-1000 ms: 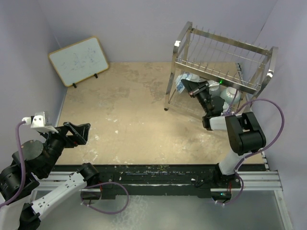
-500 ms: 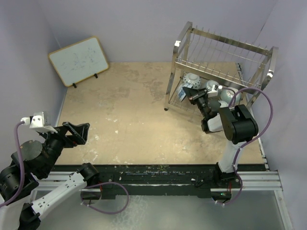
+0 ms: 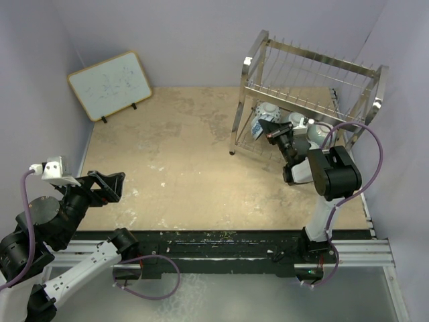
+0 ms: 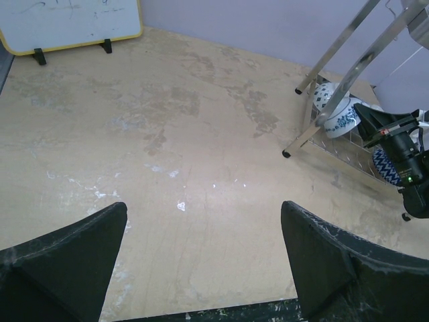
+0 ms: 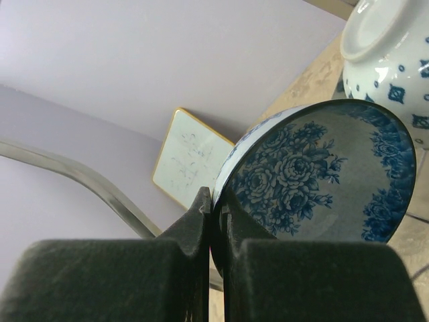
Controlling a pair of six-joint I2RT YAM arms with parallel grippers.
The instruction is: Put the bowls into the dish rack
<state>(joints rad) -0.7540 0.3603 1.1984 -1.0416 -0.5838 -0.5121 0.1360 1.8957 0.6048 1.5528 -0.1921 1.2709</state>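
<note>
One blue-and-white floral bowl (image 5: 315,181) is what we have in hand. It stands on edge, its rim pinched between the jaws of our right claw (image 5: 216,204), which are drawn almost fully together on the thin wall. Claw and bowl sit inside the lower tier of the dish rack (image 3: 305,77), under its upper shelf of wires. Just beyond the fingertips, above and to the right, a diamond-patterned bowl (image 5: 389,60) is already lodged there, tipped with its foot toward us. Past the claw on its right side a pale bowl (image 3: 320,134) rests in the same tier. At least one more white shape shows nearby, too small for us to name.

We cannot count all five from these views, but no bowl shows on the tan tabletop (image 3: 181,154) outside the rack. We judge the job close to its end: this bowl wants seating against the prongs and letting go.

Our left claw (image 4: 201,268) hangs over the near side of the table, well apart from the right one, jaws spread wide and holding nothing. Well ahead of it, by the far wall, leans a framed whiteboard (image 3: 110,84).
</note>
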